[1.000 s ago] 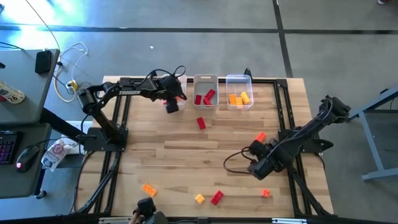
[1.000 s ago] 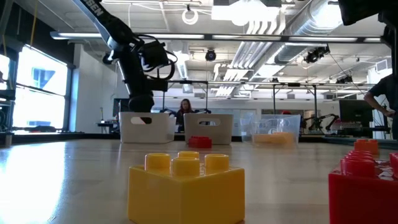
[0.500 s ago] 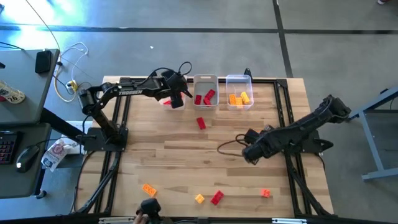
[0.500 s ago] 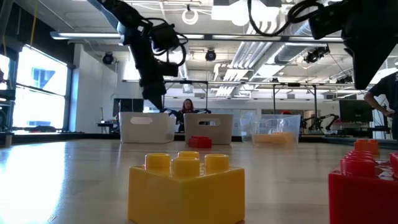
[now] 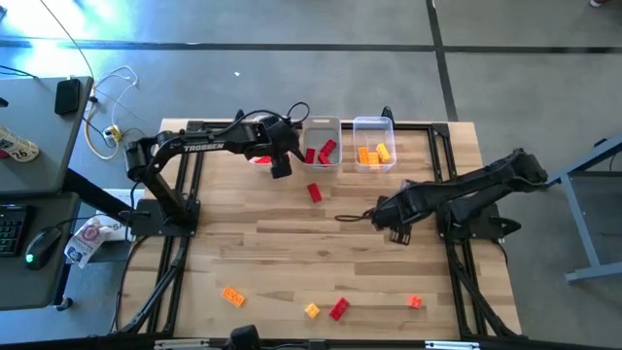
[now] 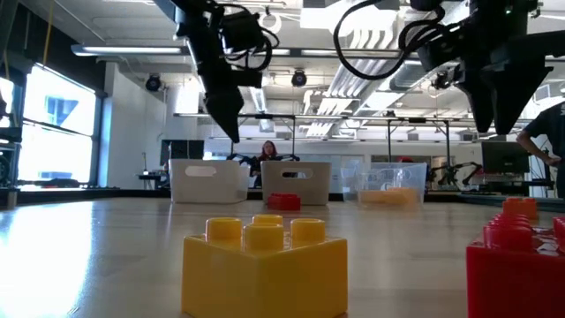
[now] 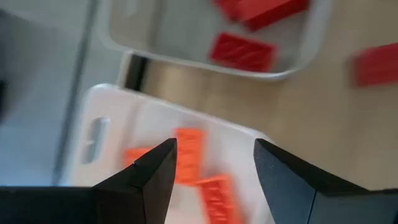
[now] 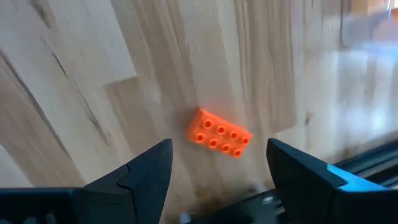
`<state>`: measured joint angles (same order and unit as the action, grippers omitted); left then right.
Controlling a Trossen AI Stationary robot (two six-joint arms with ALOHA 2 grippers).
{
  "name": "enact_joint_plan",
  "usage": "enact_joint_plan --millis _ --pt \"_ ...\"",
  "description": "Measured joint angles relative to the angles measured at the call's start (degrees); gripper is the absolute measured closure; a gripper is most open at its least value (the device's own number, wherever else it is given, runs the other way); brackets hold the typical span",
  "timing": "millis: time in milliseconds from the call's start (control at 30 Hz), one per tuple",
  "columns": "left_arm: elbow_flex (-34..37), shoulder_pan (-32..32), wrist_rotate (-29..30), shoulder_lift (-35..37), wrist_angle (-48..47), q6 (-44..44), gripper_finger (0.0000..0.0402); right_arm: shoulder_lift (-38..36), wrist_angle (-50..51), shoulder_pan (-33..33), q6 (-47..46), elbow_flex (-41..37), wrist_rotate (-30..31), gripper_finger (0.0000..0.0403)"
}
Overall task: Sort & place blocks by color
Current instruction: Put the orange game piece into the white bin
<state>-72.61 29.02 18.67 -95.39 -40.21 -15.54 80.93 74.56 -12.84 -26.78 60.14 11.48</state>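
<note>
Three bins stand in a row at the table's far edge. The left bin point(image 7: 118, 121) holds orange-red blocks point(image 7: 189, 152), the middle bin point(image 5: 321, 131) red blocks point(image 5: 319, 152), the right bin point(image 5: 374, 126) orange-yellow blocks point(image 5: 373, 154). My left gripper point(image 5: 282, 169) hangs open above the left bin point(image 6: 209, 181), fingers slanting down, nothing between them. My right gripper point(image 5: 389, 220) is open, pointing down high above an orange block point(image 8: 219, 134) lying flat on the wood. A red block point(image 5: 314, 192) lies in front of the middle bin.
Near the table's front edge lie an orange block point(image 5: 232, 296), a yellow one point(image 5: 311, 310), a red one point(image 5: 338, 308) and a small orange one point(image 5: 415, 302). Black frame rails point(image 5: 442, 165) run along the table's sides. A person stands in the room beyond the bins.
My left gripper has risen from the left bin and gone a little toward the middle bin. My right gripper has swung from the table's near right toward the far edge and the middle, rolling about its own pointing line, and now stands over the orange block.
</note>
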Motion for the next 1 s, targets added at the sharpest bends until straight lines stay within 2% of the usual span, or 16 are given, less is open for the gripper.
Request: enact_joint_plan --millis 133,333,500,633,1000 --pt "-2.8 -1.6 -3.5 0.0 -3.9 1.5 0.0202 0.0 0.0 1.1 12.3 0.0 1.7 0.0155" --pt "-4.1 -3.4 -3.2 0.0 -7.0 2.0 0.0202 1.2 0.0 1.7 25.6 0.0 1.9 0.0155" --pt "-4.1 -3.7 -3.2 0.0 -7.0 2.0 0.0202 5.5 0.3 1.7 36.9 0.0 1.9 0.0155" --pt "-4.1 -3.6 -3.0 0.0 -7.5 1.9 0.0202 10.1 0.5 1.7 39.7 0.0 1.6 0.0155" --pt "-4.1 -3.1 -3.1 0.0 -9.8 1.9 0.0202 19.5 1.1 1.7 39.7 0.0 1.5 0.0155"
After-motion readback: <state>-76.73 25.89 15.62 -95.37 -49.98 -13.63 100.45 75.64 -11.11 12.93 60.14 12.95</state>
